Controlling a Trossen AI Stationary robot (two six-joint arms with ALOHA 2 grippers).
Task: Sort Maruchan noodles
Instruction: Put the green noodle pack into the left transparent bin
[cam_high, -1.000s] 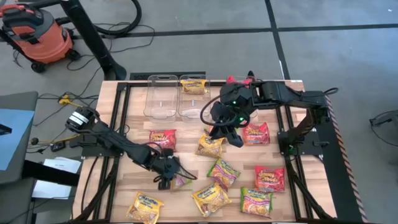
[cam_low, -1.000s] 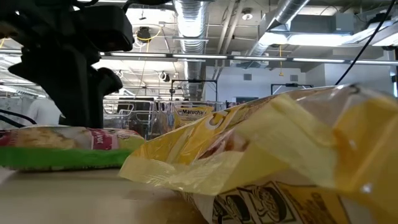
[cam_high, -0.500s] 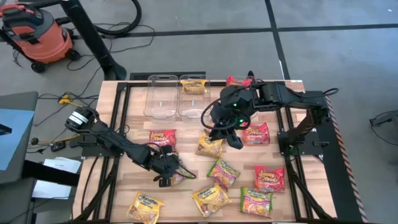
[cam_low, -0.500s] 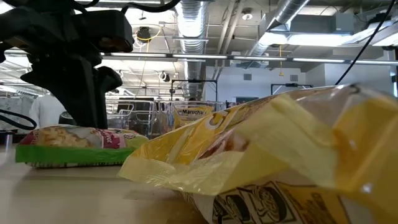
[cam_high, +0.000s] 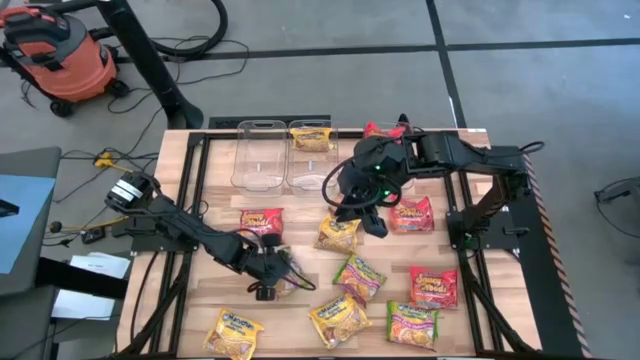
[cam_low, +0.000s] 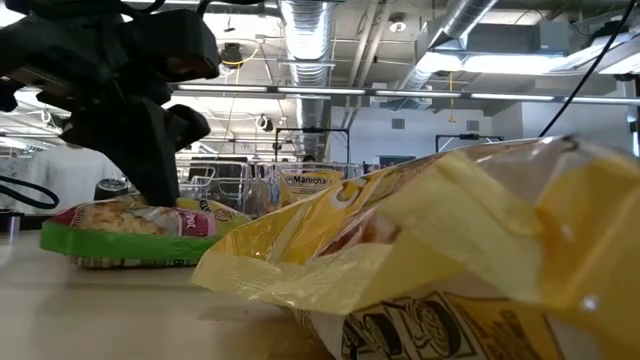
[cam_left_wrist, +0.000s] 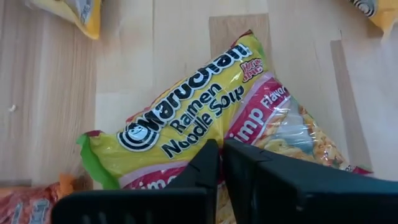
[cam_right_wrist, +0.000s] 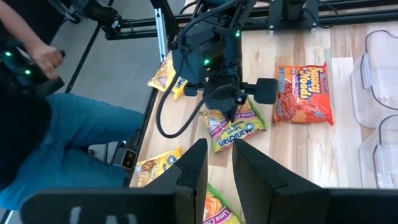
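Several Maruchan noodle packets lie flat on the wooden table: yellow (cam_high: 338, 318), red-orange (cam_high: 262, 222) and green-with-pink (cam_high: 358, 275). My left gripper (cam_high: 267, 278) stands over one green-and-pink packet (cam_left_wrist: 186, 118) near the table's front left and is shut on it. The low view shows that same packet (cam_low: 140, 235) under the dark fingers. My right gripper (cam_high: 362, 205) hangs open above the table's middle, over a yellow packet (cam_high: 338, 233), with nothing between its fingers (cam_right_wrist: 193, 168). My left gripper pinches the wrapper on the packet's upper face (cam_left_wrist: 205, 134), about midway along it, between its two shut fingers. The fingers come from above, pointing down. The packet sits low and nearly flat at the table top (cam_low: 120, 262). It is not lifted clear.
Two clear bins (cam_high: 262, 155) (cam_high: 298, 168) stand at the far edge, one with a yellow packet (cam_high: 312, 138) inside. A red packet (cam_high: 383, 130) lies beside them. A big yellow packet (cam_low: 450, 260) fills the low view's front. A person (cam_right_wrist: 37, 112) sits at the table's near side.
My left gripper has shut on the green-and-pink packet. Under the fingers the packet has shifted a little toward the table's right.
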